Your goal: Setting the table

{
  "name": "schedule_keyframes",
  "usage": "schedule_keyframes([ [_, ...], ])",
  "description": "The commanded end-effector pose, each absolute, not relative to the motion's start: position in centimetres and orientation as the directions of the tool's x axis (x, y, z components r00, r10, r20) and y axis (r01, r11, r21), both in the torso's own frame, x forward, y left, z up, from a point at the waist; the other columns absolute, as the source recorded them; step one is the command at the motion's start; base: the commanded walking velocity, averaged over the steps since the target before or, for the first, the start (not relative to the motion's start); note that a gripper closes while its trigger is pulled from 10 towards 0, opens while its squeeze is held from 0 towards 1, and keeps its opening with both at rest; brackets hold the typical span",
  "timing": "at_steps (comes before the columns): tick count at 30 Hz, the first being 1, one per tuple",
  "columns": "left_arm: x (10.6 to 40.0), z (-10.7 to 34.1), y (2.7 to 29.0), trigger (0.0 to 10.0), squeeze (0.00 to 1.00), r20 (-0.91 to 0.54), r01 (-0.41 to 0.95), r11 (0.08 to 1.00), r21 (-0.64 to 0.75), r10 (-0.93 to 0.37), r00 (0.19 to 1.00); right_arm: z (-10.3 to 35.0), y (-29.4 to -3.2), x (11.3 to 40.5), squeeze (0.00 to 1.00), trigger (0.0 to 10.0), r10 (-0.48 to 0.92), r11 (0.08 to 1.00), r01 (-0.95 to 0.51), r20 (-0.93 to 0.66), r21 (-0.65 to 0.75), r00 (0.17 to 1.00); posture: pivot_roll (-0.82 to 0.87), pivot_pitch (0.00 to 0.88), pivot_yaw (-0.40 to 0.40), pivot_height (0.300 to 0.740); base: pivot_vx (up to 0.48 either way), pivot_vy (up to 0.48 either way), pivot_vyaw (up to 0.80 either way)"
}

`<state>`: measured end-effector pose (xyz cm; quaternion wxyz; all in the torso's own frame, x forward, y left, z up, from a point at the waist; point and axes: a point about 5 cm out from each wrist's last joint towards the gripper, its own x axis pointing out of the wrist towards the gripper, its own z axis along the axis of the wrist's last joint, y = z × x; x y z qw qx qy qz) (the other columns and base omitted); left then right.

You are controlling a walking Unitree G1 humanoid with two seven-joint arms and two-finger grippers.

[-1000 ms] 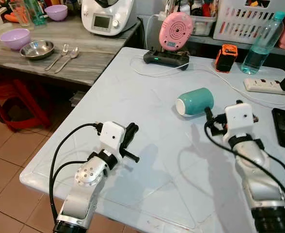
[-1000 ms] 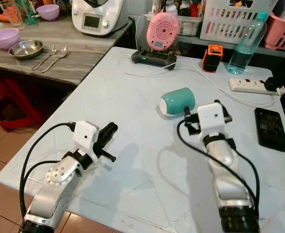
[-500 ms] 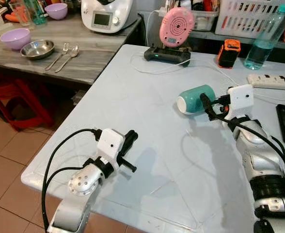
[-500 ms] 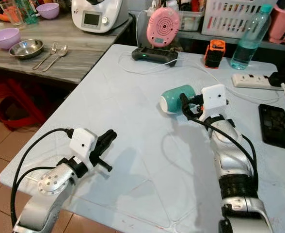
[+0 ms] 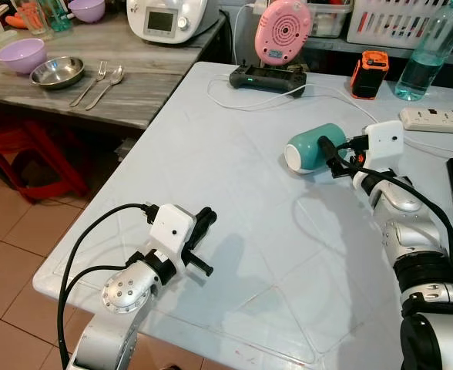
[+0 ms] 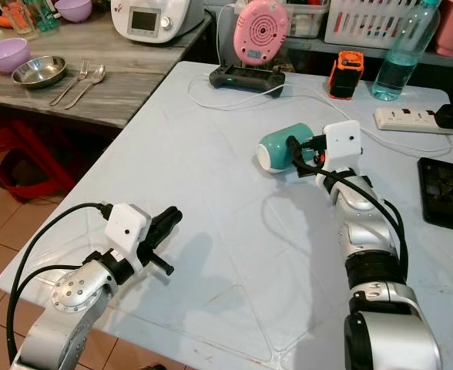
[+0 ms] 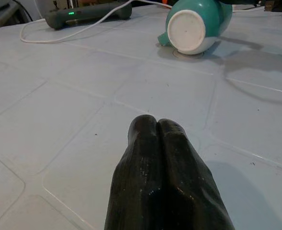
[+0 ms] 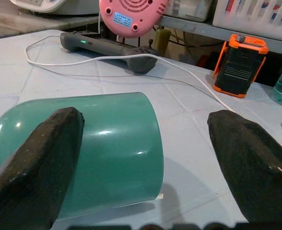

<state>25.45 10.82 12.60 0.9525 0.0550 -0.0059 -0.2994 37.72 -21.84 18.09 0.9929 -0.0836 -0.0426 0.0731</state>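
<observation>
A teal cup (image 5: 313, 148) lies on its side on the white table (image 5: 234, 177), its white base toward my left. My right gripper (image 5: 332, 154) is at the cup's mouth end and stands open. In the right wrist view the left finger lies across the cup (image 8: 93, 148), with only its mouth end showing between the two spread fingers (image 8: 40, 163), and I cannot tell whether they touch it. My left gripper (image 5: 203, 223) hovers low over the table's near left part, shut and holding nothing. From the left wrist its closed fingertips (image 7: 156, 125) point toward the cup (image 7: 196, 24), well short of it.
On the wooden counter at the back left are a steel bowl (image 5: 57, 72), a fork (image 5: 92, 80), a spoon (image 5: 109, 82) and a purple bowl (image 5: 21, 55). Behind the cup lie a game controller (image 5: 266, 78), its white cable, a pink speaker (image 5: 282, 31), an orange device (image 5: 366, 72), a water bottle (image 5: 425, 54), a power strip and a phone (image 6: 444, 193).
My right arm has reached forward and brought its open gripper up to the cup's mouth end. The camera has shifted a little. The left gripper has barely moved.
</observation>
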Motion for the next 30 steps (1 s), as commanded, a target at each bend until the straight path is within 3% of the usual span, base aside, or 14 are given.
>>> schedule_keyframes([
  [1,25.3,12.7,10.9,10.0,0.0,-0.029,0.567,0.815,0.12,-0.568,0.823,17.5,-22.1,37.8,0.0,10.0,0.168,0.975,-0.161,0.031,-0.153,0.985,0.01,0.199,0.061,0.74,0.0,0.0,0.0],
  [12,25.6,12.7,10.9,10.0,0.0,-0.031,0.553,0.825,0.116,-0.553,0.832,17.1,-20.4,38.0,0.0,10.0,0.305,0.948,-0.303,0.014,-0.097,0.952,0.01,0.195,0.054,0.74,0.0,0.0,0.0],
  [22,25.9,12.8,10.8,10.0,0.0,-0.028,0.544,0.831,0.114,-0.545,0.838,15.5,-16.9,37.0,0.0,10.0,0.476,0.879,-0.477,-0.015,-0.033,0.879,0.0,0.19,0.053,0.74,0.0,0.0,0.0],
  [30,26.1,12.8,10.7,10.0,0.0,-0.023,0.542,0.832,0.115,-0.544,0.839,15.3,-16.2,36.8,0.0,10.0,0.487,0.872,-0.488,-0.021,-0.035,0.873,0.0,0.179,0.051,0.74,0.0,0.0,0.0],
])
